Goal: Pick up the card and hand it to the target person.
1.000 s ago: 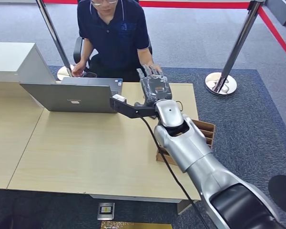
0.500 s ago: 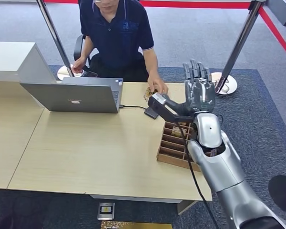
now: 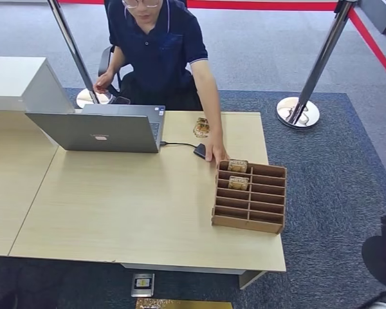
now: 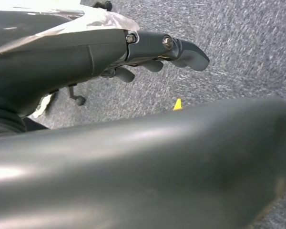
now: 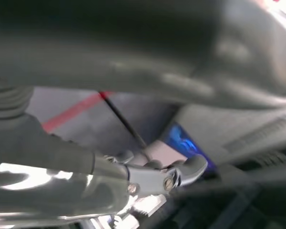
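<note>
Judging by looks, a card (image 3: 237,165) in the rack (image 3: 249,222) is light, stiff, thin, best pinched by its top edge; whether either hand is closed cannot be told.

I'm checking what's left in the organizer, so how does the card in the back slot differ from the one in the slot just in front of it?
The back card lies beside the person's hand; the front card lies farther from it. The back card occupies the wooden organizer's back row, the front card the second. Both look gold-patterned and alike in size.
</note>
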Controlling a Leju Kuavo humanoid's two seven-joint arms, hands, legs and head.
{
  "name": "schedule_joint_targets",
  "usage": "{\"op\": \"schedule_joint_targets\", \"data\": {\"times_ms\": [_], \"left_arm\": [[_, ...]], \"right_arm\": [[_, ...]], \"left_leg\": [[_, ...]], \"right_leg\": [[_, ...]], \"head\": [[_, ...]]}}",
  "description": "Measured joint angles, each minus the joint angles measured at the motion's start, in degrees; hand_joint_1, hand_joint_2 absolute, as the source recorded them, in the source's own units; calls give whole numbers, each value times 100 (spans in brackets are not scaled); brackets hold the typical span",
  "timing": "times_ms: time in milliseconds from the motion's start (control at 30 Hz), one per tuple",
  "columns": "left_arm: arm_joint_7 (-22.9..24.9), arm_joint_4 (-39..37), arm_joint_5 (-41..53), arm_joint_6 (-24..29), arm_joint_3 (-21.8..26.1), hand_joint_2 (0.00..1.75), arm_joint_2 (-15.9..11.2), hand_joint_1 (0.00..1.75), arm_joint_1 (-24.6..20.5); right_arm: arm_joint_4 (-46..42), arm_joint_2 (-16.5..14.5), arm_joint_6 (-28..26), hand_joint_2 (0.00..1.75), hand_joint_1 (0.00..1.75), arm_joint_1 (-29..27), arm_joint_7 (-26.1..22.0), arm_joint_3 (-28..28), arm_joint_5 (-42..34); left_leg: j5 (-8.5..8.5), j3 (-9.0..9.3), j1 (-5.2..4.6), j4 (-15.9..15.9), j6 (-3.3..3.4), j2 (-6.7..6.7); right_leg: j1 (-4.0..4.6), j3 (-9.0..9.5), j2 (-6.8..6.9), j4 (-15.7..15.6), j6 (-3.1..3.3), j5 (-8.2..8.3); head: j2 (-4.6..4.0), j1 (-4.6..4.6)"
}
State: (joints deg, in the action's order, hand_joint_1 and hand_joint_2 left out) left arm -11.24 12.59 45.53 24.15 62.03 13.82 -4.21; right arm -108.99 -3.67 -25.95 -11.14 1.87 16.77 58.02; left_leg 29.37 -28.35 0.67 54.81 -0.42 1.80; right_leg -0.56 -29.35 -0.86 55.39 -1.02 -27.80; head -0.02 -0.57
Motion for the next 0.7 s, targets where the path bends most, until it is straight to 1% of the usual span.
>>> {"op": "schedule_joint_targets", "data": {"times_ms": [33, 67, 133, 167, 200, 267, 367, 500, 600, 667, 700], "left_arm": [[10, 0, 25, -31, -1, 0, 0, 0, 2], [13, 0, 48, -68, -1, 0, 1, 0, 4], [15, 0, 80, -133, -2, 0, 2, 0, 9], [11, 0, 86, -159, -1, 0, 4, 0, 8], [2, 0, 86, -176, -1, 0, 6, 0, 8], [-29, 0, 90, -197, 1, 0, 9, 0, 2], [-92, 0, 116, -249, 2, 0, 12, 0, -10], [-148, 0, 171, -371, 1, 175, 13, 0, -46], [-203, 0, 255, -457, -4, 175, 13, 0, -73], [-250, 0, 291, -475, -8, 175, 14, 0, -83], [-262, 0, 296, -474, -8, 175, 15, 0, -85]], "right_arm": [[-4, -233, 334, 0, 0, -61, -338, 528, -318], [55, -443, 604, 0, 0, -63, -598, 1080, -429], [376, -748, 918, 0, 0, 68, -840, 2141, -234], [667, -840, 991, 0, 0, 172, -880, 2648, -49], [1021, -890, 1023, 0, 0, 278, -871, 3087, 149], [1950, -885, 947, 0, 0, 510, -759, 3810, 585], [3586, -737, 717, 0, 0, 830, -541, 4549, 999], [5670, -495, 846, 0, 0, 1172, -204, 5083, 1033], [7004, -388, 1149, 0, 0, 1384, 75, 5311, 937], [7688, -371, 1371, 0, 0, 1485, 306, 5409, 901], [7850, -372, 1420, 0, 0, 1507, 368, 5430, 900]], "left_leg": [[-1, 1, -1, 0, 0, 0], [-1, 2, -2, 0, 1, 0], [-4, 6, -1, -1, 2, 0], [-4, 7, -1, 0, 3, 0], [-4, 11, -3, 0, 4, -1], [-3, 16, -6, 0, 5, -4], [-3, 23, -9, 2, 7, -13], [-3, 26, -4, 1, 6, -17], [-5, 28, 3, 0, 2, -17], [-7, 28, 5, 0, 0, -17], [-7, 28, 5, 0, -1, -17]], "right_leg": [[0, 0, 0, 0, 0, 0], [0, 2, 0, 0, 0, 0], [2, 10, 0, 0, -1, 1], [3, 15, 0, 0, -1, 1], [5, 18, 0, 0, -1, 1], [8, 22, 0, -2, -2, 3], [8, 26, 0, -3, -4, 4], [7, 26, 0, -1, -3, 4], [8, 26, 0, 2, 0, 3], [8, 25, 0, 5, 3, 3], [8, 25, 0, 5, 3, 3]], "head": [[0, -1], [0, -1], [0, -1], [0, -2], [0, -2], [0, -3], [0, -5], [0, 0], [0, 1], [0, 0], [0, 1]]}}
